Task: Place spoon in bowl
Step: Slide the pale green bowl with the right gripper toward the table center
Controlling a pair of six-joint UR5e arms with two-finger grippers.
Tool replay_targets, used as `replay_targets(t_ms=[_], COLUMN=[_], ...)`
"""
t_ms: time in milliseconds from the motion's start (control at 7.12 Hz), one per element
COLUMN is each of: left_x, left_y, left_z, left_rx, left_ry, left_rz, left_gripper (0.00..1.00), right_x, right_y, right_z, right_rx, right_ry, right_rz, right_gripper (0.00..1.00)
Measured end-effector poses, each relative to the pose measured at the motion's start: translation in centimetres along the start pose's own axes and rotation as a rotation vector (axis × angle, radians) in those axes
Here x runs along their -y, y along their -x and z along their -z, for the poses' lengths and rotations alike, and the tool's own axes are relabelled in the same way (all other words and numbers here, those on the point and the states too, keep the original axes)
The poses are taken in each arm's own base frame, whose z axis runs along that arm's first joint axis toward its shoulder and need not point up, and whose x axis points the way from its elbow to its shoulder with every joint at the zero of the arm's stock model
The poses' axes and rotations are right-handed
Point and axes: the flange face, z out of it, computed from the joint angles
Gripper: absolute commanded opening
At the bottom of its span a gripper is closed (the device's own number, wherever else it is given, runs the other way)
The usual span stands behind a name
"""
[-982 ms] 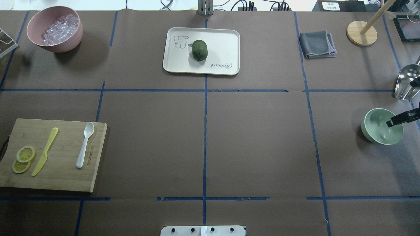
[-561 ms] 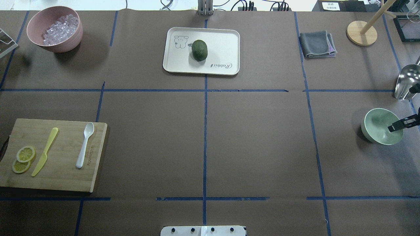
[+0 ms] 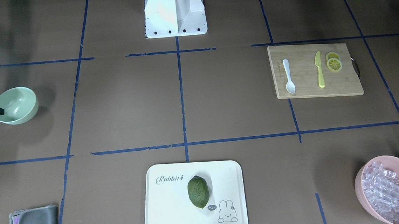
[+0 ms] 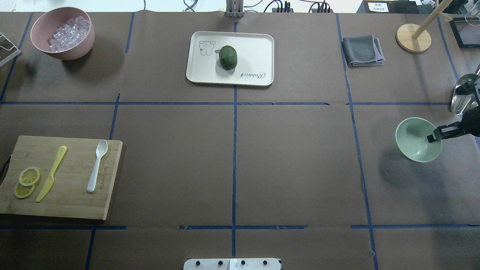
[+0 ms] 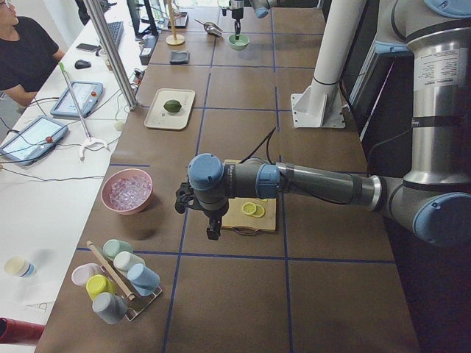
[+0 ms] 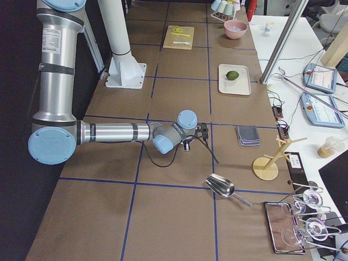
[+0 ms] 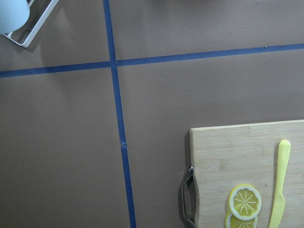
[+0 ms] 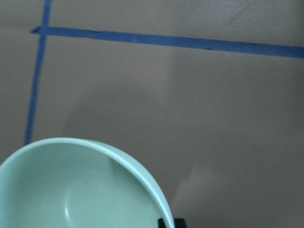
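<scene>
The right tool (image 4: pixel 431 138) clamps the round mint-green bowl (image 4: pixel 410 139) at its three-o'clock rim; next it should probably carry it toward the white plastic spoon (image 4: pixel 96 165), nine o'clock.

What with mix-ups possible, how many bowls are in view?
2: the mint-green bowl on the robot's right, rim pinched by the right gripper; the pink bowl at the far left corner.

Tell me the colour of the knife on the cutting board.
Yellow. The knife shows best in the overhead exterior view.

Yellow knife (image 4: pixel 51 173) beside lemon slices (image 4: pixel 29 176) — on cutting board (image 4: pixel 73 170).
</scene>
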Motion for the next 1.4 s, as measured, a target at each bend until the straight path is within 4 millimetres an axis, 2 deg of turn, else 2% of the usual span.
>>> replay_targets(t_ms=[281,421,702,982,1123,1404], left_x=[-0.1,-0.3,-0.4,-0.5,-0.5,-0.5], left_y=[0.1,0.3,0.7,0.9,0.9,0.9], left_z=[-0.1,-0.2,-0.6,-0.7,-0.8,-0.8], left_rx=[0.0,0.0,0.001,0.0,0.0,-0.001], left_ry=[0.002,0.003,0.009,0.012,0.012,0.013], left_rz=[-0.003,-0.002,0.004,0.012,0.014,0.015], left_gripper=[1.0,1.0,1.0,1.0,1.0,1.0], right_x=[3.5,4.6,4.0,3.5,3.6,4.7], right_y=[12.1,19.3,31.6,41.5,44.0,46.4], right_z=[-1.6,-3.4,-7.4,-10.8,-11.7,-14.1], right_rx=[0.101,0.146,0.192,0.102,0.061,0.016], right_ry=[0.005,0.013,0.019,-0.016,-0.03,-0.032], right_rz=[-0.113,-0.18,-0.235,-0.252,-0.273,-0.348], right_gripper=[0.0,0.0,0.0,0.0,0.0,0.02])
